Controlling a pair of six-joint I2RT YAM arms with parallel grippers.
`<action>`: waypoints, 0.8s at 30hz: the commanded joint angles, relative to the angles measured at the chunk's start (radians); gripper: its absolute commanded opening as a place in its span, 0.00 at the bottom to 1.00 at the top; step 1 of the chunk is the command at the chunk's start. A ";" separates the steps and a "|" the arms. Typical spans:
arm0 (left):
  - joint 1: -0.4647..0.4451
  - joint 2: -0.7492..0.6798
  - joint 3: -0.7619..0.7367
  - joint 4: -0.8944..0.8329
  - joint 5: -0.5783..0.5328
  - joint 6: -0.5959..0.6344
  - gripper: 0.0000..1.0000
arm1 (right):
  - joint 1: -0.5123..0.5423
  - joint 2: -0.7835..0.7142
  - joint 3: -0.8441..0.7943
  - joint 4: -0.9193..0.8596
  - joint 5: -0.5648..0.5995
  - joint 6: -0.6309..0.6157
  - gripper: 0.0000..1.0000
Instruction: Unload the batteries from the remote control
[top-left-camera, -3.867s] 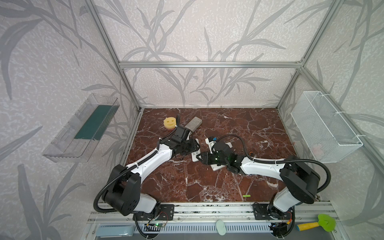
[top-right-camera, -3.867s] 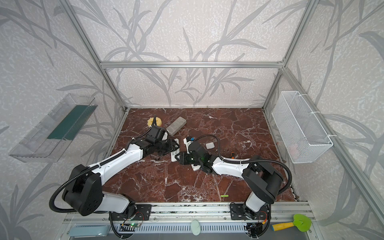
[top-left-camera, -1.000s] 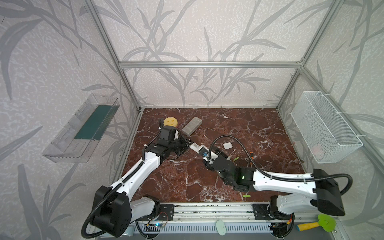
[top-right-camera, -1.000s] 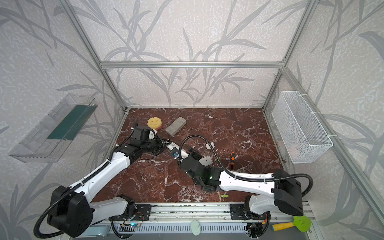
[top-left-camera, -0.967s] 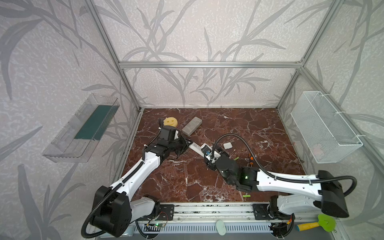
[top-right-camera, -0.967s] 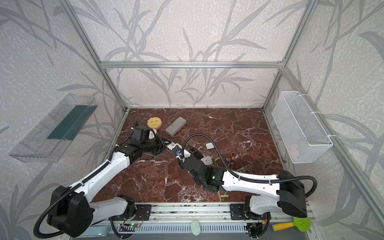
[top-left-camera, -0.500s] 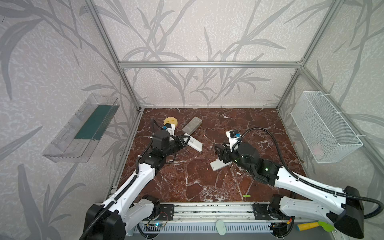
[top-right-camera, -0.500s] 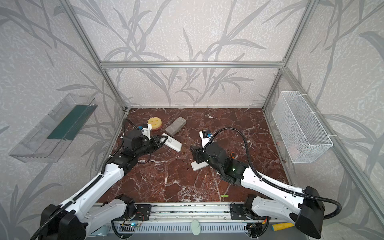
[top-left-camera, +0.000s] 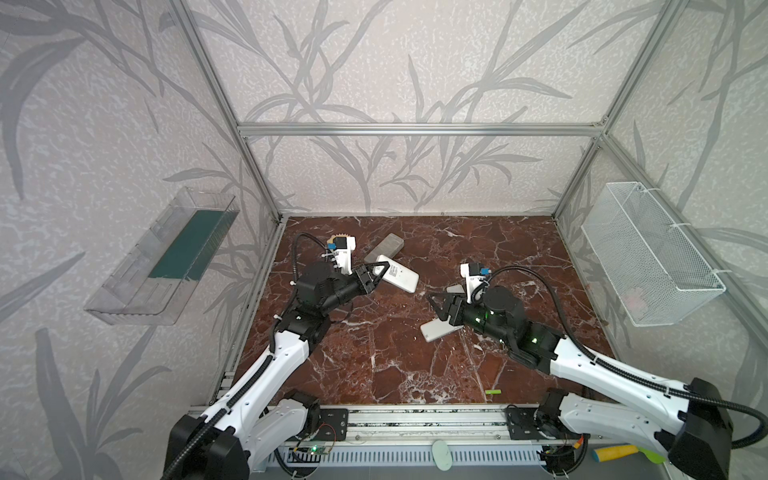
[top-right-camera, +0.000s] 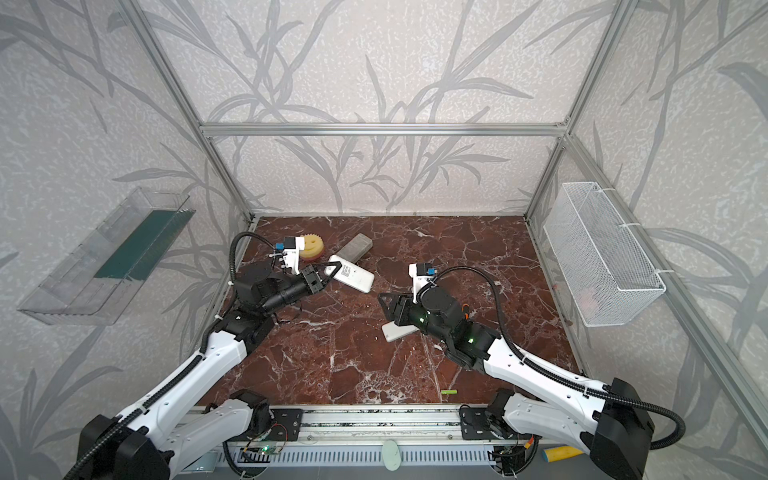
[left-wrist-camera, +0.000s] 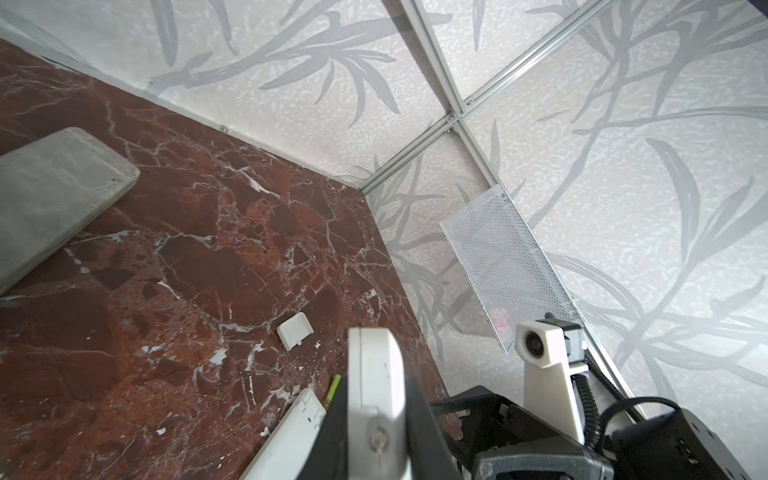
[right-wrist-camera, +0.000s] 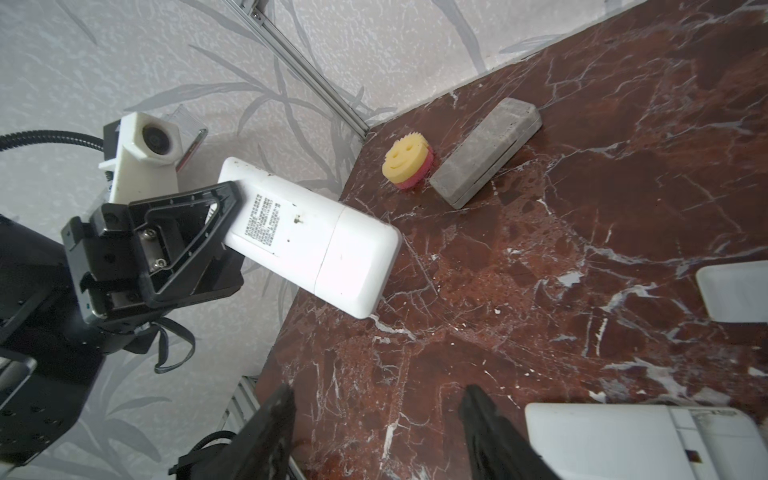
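My left gripper (top-left-camera: 379, 271) is shut on one end of a white remote control (top-left-camera: 398, 275) and holds it in the air over the back left of the floor, label side up. In the left wrist view this remote (left-wrist-camera: 375, 382) stands edge-on between the jaws. My right gripper (top-left-camera: 441, 300) hangs open and empty above a second white remote (top-left-camera: 437, 330) lying on the floor. In the right wrist view the right gripper's fingers (right-wrist-camera: 272, 430) are wide apart. One lime-green battery (top-left-camera: 493, 392) lies near the front edge. Another battery (left-wrist-camera: 333, 386) lies beside the floor remote.
A grey block (top-right-camera: 354, 246) and a yellow smiley sponge (top-right-camera: 311, 244) lie at the back left. A small white battery cover (left-wrist-camera: 295, 330) lies loose mid-floor. A wire basket (top-left-camera: 648, 257) hangs on the right wall, and a clear tray (top-left-camera: 162, 257) on the left wall.
The left arm has lifted the remote. The right arm has swung away to the right and up, and its jaws have widened.
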 joint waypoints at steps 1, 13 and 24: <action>0.005 -0.013 0.019 0.085 0.096 -0.016 0.00 | -0.007 0.034 0.023 0.069 -0.028 0.046 0.65; 0.006 0.007 -0.042 0.333 0.186 -0.220 0.00 | -0.008 0.170 0.070 0.230 -0.060 0.153 0.61; 0.006 0.030 -0.104 0.443 0.189 -0.328 0.00 | -0.008 0.179 0.062 0.271 -0.054 0.218 0.62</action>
